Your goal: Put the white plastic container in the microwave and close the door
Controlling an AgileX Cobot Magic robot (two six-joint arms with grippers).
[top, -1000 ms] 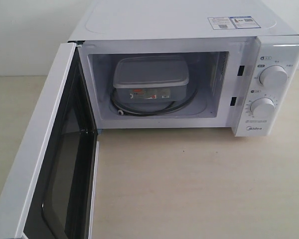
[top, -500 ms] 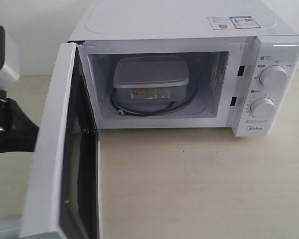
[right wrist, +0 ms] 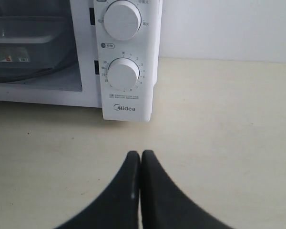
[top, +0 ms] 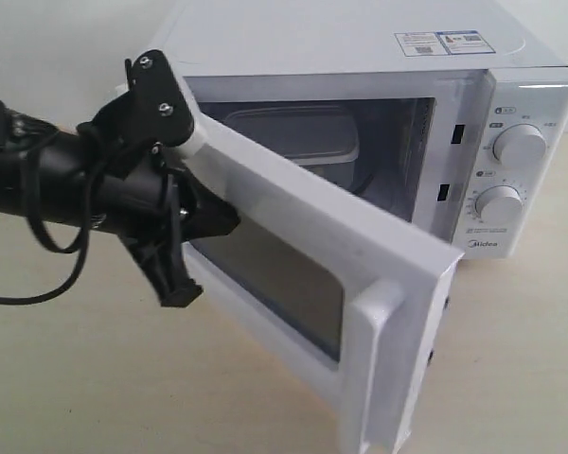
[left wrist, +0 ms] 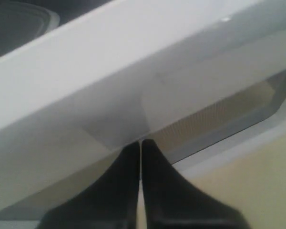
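White door (top: 308, 213) half-open | left claw (left wrist: 140, 144) closed, against it | container (top: 293, 132) inside microwave (top: 360, 57)

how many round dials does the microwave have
2. Both are on the right side of the microwave front: the upper dial and the lower dial directly beneath it. Nothing covers that side, so none seem hidden.

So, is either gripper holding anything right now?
Nothing is held. The left gripper is shut, its tips against the door on its outer face; the right gripper is shut and empty above the table.
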